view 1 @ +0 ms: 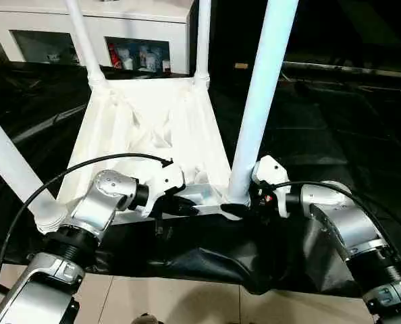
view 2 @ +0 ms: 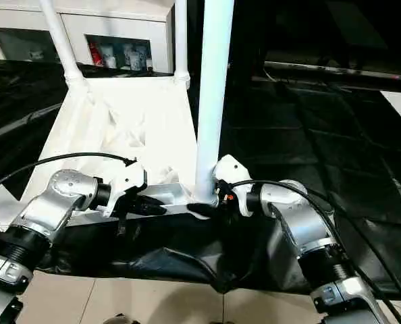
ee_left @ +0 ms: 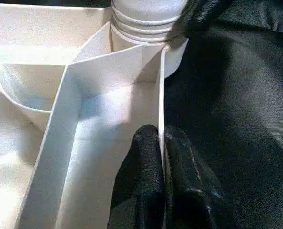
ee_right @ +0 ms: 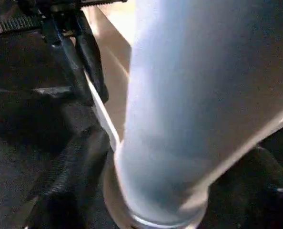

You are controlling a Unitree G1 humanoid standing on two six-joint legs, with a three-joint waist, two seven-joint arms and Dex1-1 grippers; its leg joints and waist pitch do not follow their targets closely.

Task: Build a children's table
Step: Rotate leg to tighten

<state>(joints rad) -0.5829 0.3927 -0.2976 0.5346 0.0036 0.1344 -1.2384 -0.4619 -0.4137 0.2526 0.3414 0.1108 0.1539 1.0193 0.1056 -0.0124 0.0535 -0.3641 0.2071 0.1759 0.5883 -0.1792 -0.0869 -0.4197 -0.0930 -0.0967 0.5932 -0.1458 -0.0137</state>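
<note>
The children's table lies upside down on a black cloth, its white ribbed underside (view 1: 153, 128) facing up. Its legs stand upright in the corner sockets: two at the far corners (view 1: 86, 40) (view 1: 204, 40), one at the near left (view 1: 11, 169) and one at the near right (view 1: 261, 101). My left gripper (view 1: 187, 206) is shut on the thin near rim (ee_left: 161, 95) of the top, one finger (ee_left: 144, 157) on each side of it. My right gripper (view 1: 244, 206) is closed around the base of the near right leg (ee_right: 189, 105), just above its socket.
A white cabinet with glass doors (view 1: 92, 30) stands behind the table. The black cloth (view 1: 322, 135) covers the ground around it and bunches up at the near edge (view 1: 207, 260), where light floor (view 1: 187, 304) begins. A black cable (view 1: 86, 165) loops over my left forearm.
</note>
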